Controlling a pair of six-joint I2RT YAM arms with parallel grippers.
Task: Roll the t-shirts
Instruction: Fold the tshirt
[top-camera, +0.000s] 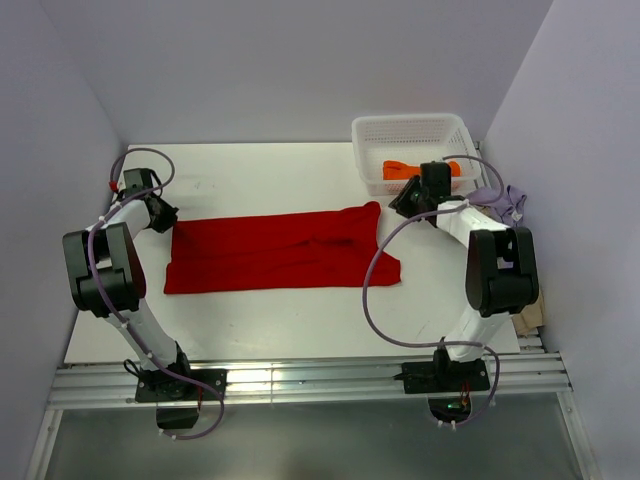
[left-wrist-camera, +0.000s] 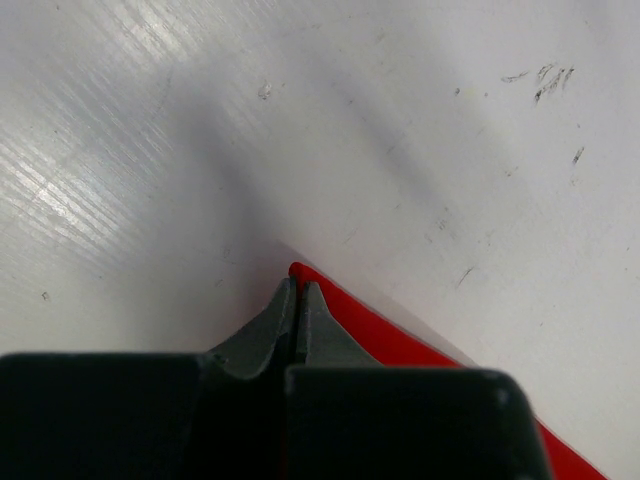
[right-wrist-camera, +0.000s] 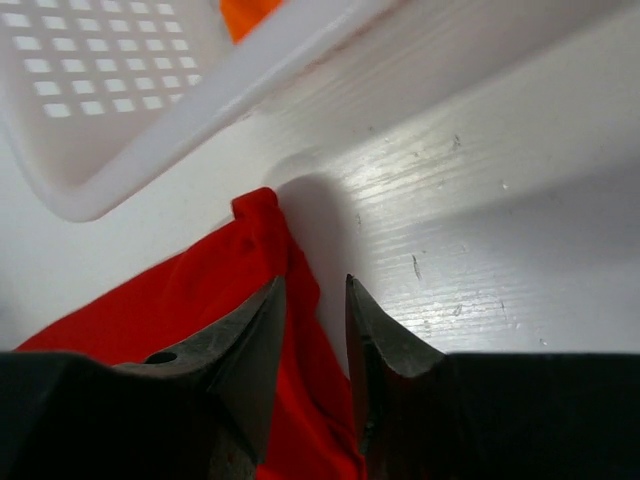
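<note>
A bright red t-shirt (top-camera: 280, 252) lies flat as a long band across the middle of the table. My left gripper (top-camera: 168, 218) sits at its far left corner. In the left wrist view that gripper (left-wrist-camera: 299, 285) is shut, and the red corner (left-wrist-camera: 390, 335) pokes out at its tips. My right gripper (top-camera: 400, 205) hovers at the far right corner of the red t-shirt. In the right wrist view its jaws (right-wrist-camera: 314, 282) stand apart, and the shirt's edge (right-wrist-camera: 180, 300) lies loose between them. An orange t-shirt (top-camera: 400, 167) lies in the basket.
The white mesh basket (top-camera: 405, 122) stands at the back right, its corner (right-wrist-camera: 200, 130) just beyond my right gripper. A lavender cloth (top-camera: 503, 200) lies right of the right arm. A beige cloth (top-camera: 530, 315) sits at the table's right edge. Walls close in on three sides.
</note>
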